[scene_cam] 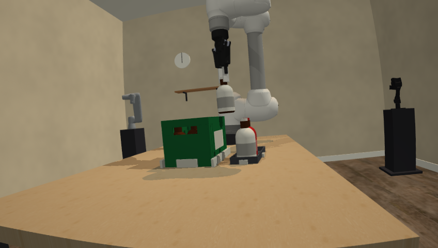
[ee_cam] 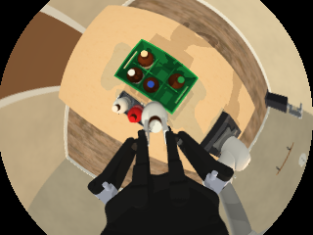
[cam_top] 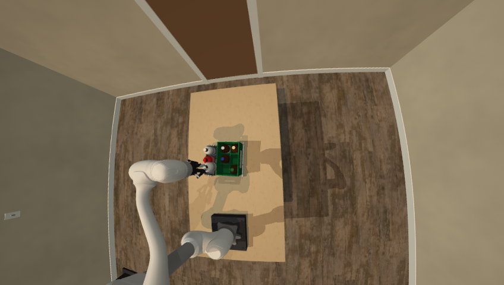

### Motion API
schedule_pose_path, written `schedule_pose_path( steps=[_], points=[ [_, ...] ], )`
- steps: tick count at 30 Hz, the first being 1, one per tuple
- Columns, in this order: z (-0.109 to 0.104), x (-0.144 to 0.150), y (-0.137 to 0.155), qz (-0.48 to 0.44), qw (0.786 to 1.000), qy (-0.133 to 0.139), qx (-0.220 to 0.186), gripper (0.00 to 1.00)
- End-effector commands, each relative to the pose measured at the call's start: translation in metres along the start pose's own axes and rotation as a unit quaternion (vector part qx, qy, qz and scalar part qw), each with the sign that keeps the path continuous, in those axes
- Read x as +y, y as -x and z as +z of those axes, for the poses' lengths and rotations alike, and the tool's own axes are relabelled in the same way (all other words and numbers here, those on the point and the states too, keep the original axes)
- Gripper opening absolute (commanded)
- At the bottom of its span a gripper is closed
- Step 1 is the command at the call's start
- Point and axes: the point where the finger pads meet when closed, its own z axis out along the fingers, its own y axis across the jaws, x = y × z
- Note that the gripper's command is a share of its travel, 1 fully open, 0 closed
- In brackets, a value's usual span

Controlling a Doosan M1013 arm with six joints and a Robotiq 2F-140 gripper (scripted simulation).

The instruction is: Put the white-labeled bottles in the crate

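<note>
My gripper point(cam_top: 201, 167) point(scene_cam: 223, 75) point(ee_cam: 155, 123) is shut on the neck of a white-labeled bottle point(cam_top: 211, 166) point(scene_cam: 225, 103) point(ee_cam: 154, 112). The bottle hangs nearly upright, its base a little above the crate's rim height, beside the crate. Another white-labeled bottle point(cam_top: 210, 149) point(scene_cam: 246, 143) point(ee_cam: 120, 105) and a red bottle point(cam_top: 207, 159) point(scene_cam: 255, 136) point(ee_cam: 134, 115) stand on the dark tray point(scene_cam: 252, 159) point(ee_cam: 125, 95). The green crate point(cam_top: 226, 174) point(scene_cam: 187, 147) point(ee_cam: 169, 59) holds several brown bottles, with white, yellow, blue and green caps. Two cells look empty: one beside the blue-capped bottle, one beside the green-capped bottle.
The tray stands close along the crate's side. Light blocks point(scene_cam: 186, 163) sit around the crate's foot. The arm's black base plate point(cam_top: 242, 243) is on the same wooden table point(cam_top: 233, 113) point(scene_cam: 215, 208). Other robots on black pedestals point(scene_cam: 401, 141) stand in the background.
</note>
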Motion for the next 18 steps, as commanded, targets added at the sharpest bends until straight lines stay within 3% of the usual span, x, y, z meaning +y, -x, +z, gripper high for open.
schedule_pose_path(
  steps=[1, 18],
  points=[
    [0.0, 0.002, -0.007, 0.0, 1.0, 0.0, 0.0, 0.0],
    [0.0, 0.014, -0.041, 0.0, 1.0, 0.0, 0.0, 0.0]
  ],
)
